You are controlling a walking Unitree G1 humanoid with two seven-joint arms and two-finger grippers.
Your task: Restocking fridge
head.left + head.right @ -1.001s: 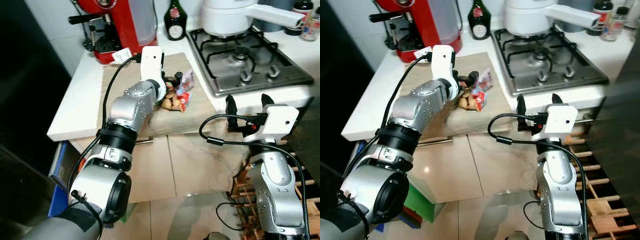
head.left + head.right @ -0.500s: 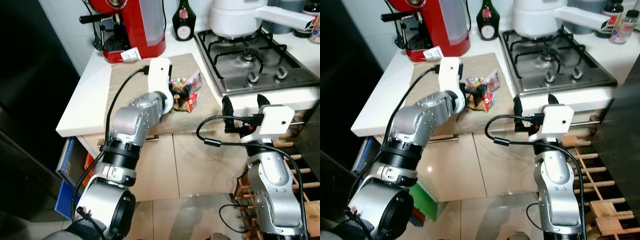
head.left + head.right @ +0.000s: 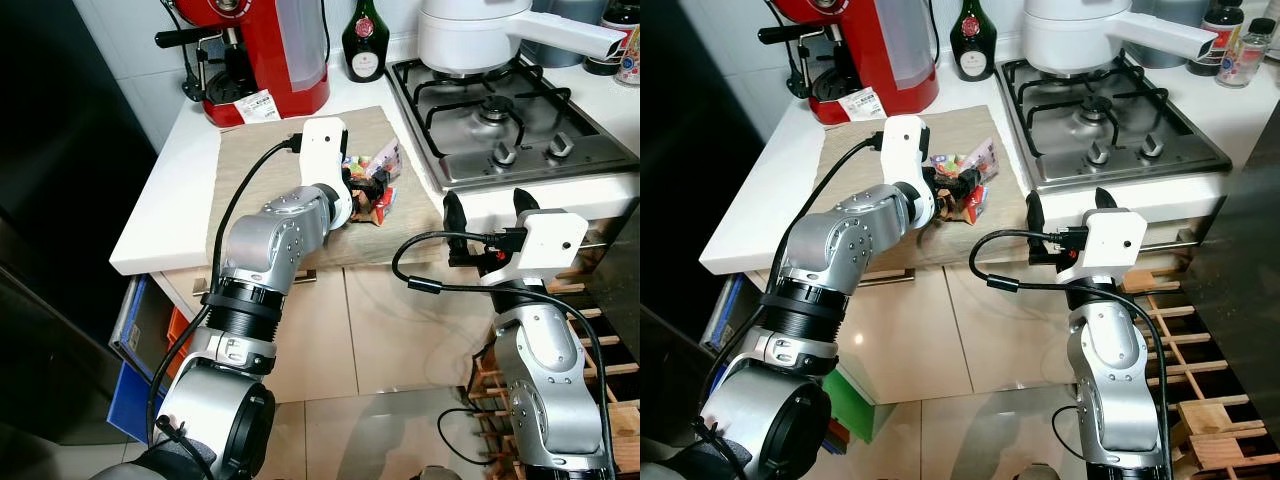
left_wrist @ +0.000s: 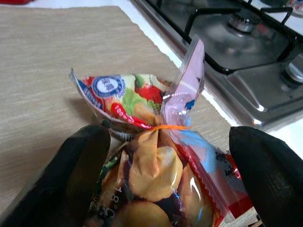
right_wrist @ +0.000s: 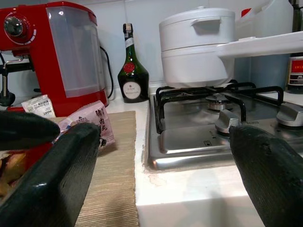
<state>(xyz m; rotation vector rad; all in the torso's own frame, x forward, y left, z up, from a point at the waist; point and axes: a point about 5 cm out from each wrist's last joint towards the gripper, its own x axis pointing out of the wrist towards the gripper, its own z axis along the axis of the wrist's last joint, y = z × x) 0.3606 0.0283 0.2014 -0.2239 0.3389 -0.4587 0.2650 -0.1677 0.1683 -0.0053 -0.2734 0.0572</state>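
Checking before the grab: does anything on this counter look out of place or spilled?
Nothing is spilled. The bag of food lies crumpled on the mat near the hob, between the left gripper's open fingers.

The right gripper has its two black fingers spread wide apart, holding nothing. Between them lies the white countertop with a gas hob beyond, bearing a white pot. Past one finger sit a woven mat, a pink snack packet, a red coffee machine and a dark bottle.
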